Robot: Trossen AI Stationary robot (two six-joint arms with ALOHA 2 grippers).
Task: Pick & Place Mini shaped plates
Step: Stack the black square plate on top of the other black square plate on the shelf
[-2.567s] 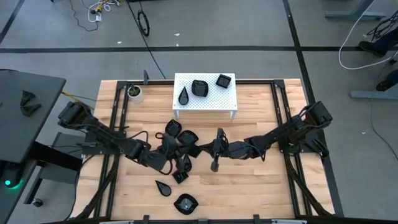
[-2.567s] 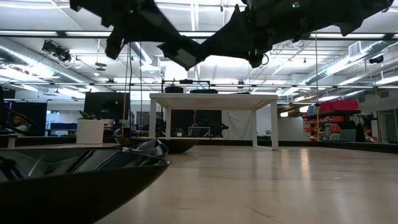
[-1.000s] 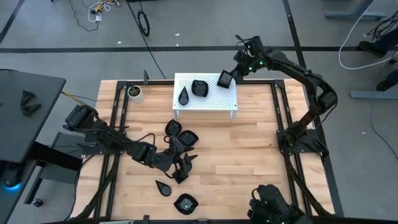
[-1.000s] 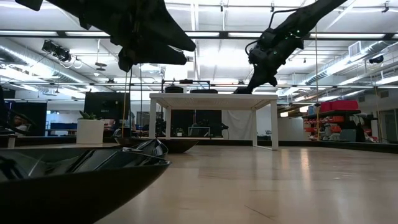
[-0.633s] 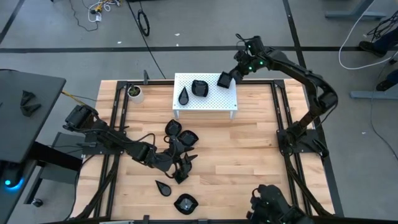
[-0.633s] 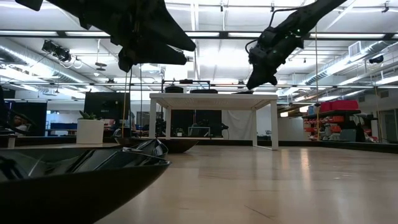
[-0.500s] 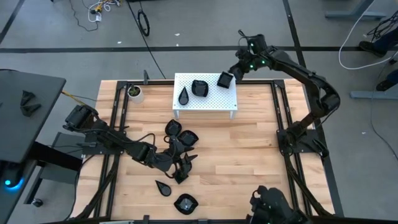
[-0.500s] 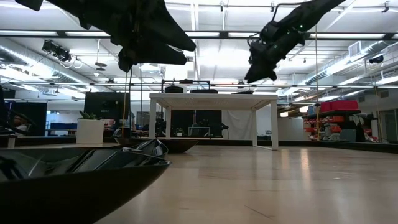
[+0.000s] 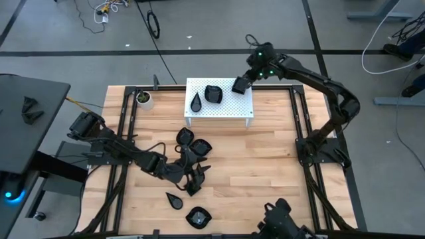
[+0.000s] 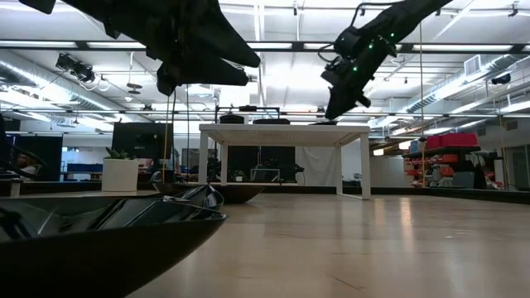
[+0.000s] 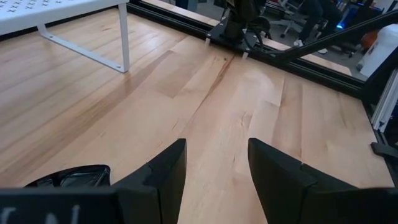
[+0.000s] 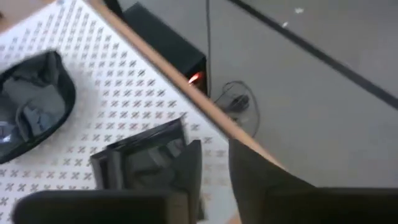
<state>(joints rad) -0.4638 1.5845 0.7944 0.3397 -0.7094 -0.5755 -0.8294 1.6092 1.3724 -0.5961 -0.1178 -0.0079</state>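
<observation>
The mini shaped plates are small glossy black dishes. A teardrop one (image 9: 196, 102), a lobed one (image 9: 213, 93) and a square one (image 9: 238, 85) rest on the white perforated stand (image 9: 226, 111). My right gripper (image 9: 244, 81) hovers just above the stand's far right corner, nearly closed, with the square plate (image 12: 144, 157) beside its fingers. Several more plates (image 9: 184, 137) lie on the wooden table around my left gripper (image 9: 200, 174). That gripper stands open in mid-table with bare wood between its fingers (image 11: 214, 168).
A small white cup with a green plant (image 9: 143, 99) stands at the table's far left. Black rails (image 9: 297, 113) run along both sides of the table. One plate (image 10: 99, 240) lies close to the near edge. Bare wood (image 9: 265, 172) spreads right of centre.
My right gripper has risen a little, turned, and moved from mid-table to above the stand's far right corner. The square plate stays flat on the stand.
</observation>
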